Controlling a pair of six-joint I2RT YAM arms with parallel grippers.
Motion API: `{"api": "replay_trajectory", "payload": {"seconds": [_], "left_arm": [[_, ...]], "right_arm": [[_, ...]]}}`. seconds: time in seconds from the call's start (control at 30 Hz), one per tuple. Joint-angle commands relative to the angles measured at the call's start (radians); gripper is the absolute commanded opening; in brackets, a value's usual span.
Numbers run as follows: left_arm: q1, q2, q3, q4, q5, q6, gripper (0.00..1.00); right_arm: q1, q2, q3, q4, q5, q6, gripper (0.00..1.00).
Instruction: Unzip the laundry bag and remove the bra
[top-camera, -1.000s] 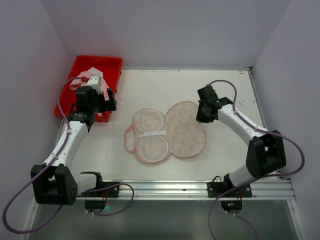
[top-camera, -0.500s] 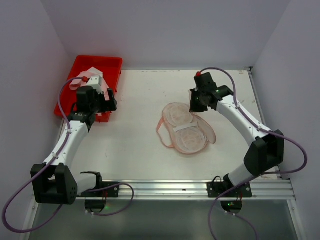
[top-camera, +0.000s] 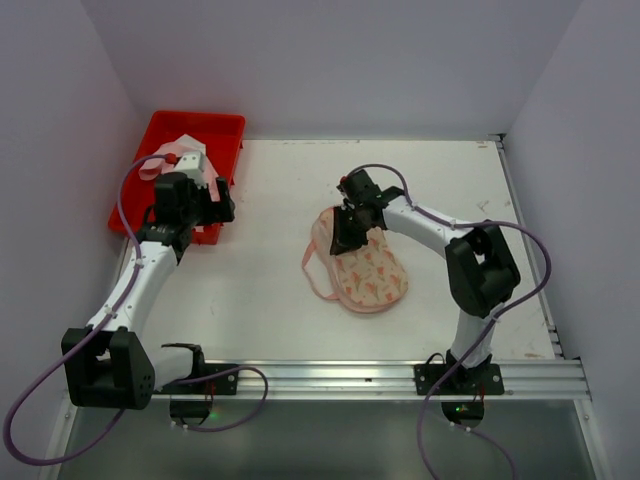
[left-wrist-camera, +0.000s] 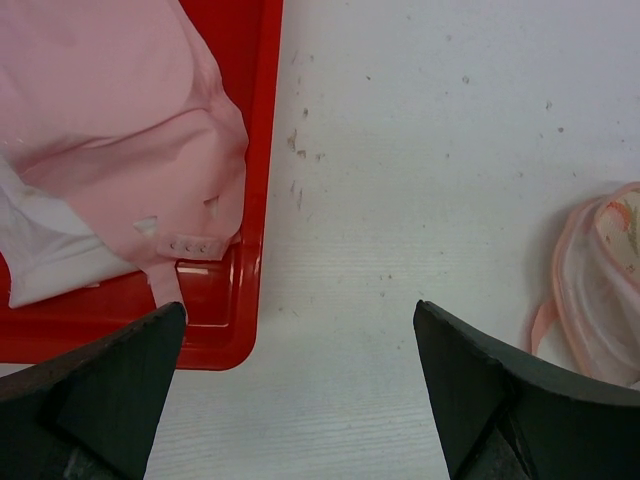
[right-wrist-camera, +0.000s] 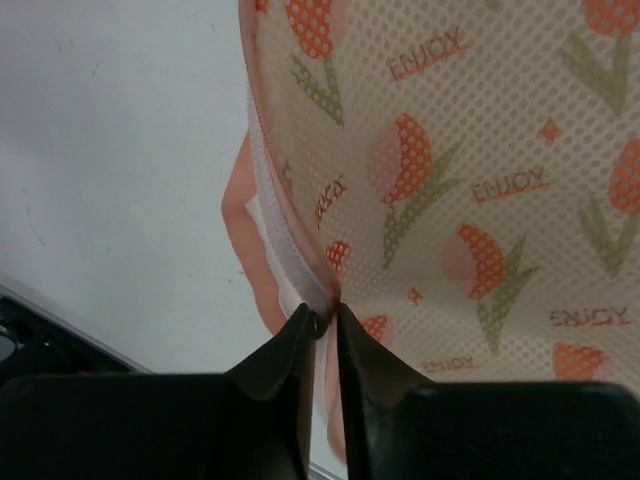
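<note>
R gripper (right-wrist-camera: 322, 318) nearly shut, its 2 fingers pinching pink edge of laundry bag (top-camera: 372, 278), lying print-up mid-table (top-camera: 250, 320); L gripper (left-wrist-camera: 300, 312) wide open, empty, above red tray (top-camera: 215, 130) edge.

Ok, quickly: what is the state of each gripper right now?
Left gripper: open, holding nothing.
Right gripper: closed, pinching the edge of the bag.
</note>
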Motion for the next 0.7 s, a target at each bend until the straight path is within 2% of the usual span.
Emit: {"api": "replay_trajectory", "payload": {"seconds": [0.0, 0.03, 0.1, 0.13, 0.23, 0.33, 0.47, 0.6, 0.67], "left_arm": [[-0.005, -0.024, -0.011, 0.034, -0.024, 0.012, 1.0], [-0.005, -0.024, -0.005, 0.032, -0.009, 0.009, 1.0], [-0.005, -0.029, 0.012, 0.015, 0.008, -0.003, 1.0], [-0.005, -0.035, 0.039, -0.015, 0.026, -0.011, 1.0], [-0.005, -0.08, 0.099, -0.072, 0.057, -0.043, 1.0], [-0.005, -0.136, 0.177, -0.154, 0.06, -0.086, 1.0], [-0.005, -0.211, 0.282, -0.291, 0.022, -0.089, 1.0], [-0.005, -0.331, 0.369, -0.435, -0.049, -0.081, 1.0], [-0.005, -0.407, 0.408, -0.472, -0.057, -0.081, 1.0]], "right_arm": [[0.006, -0.003, -0.022, 0.081, -0.099, 0.024, 0.23], [0.008, -0.022, -0.025, 0.081, -0.102, 0.019, 0.34], [0.008, -0.049, -0.015, 0.061, -0.105, -0.005, 0.46], [0.008, -0.068, -0.006, 0.047, -0.105, -0.016, 0.58], [0.008, -0.172, 0.031, -0.005, -0.089, -0.047, 0.77], [0.002, -0.304, 0.073, -0.055, 0.048, -0.061, 0.91], [-0.036, -0.483, 0.096, -0.123, 0.34, -0.078, 0.99], [-0.076, -0.759, 0.025, -0.134, 0.576, -0.095, 0.99], [-0.084, -0.856, -0.002, -0.135, 0.644, -0.111, 0.99]]}}
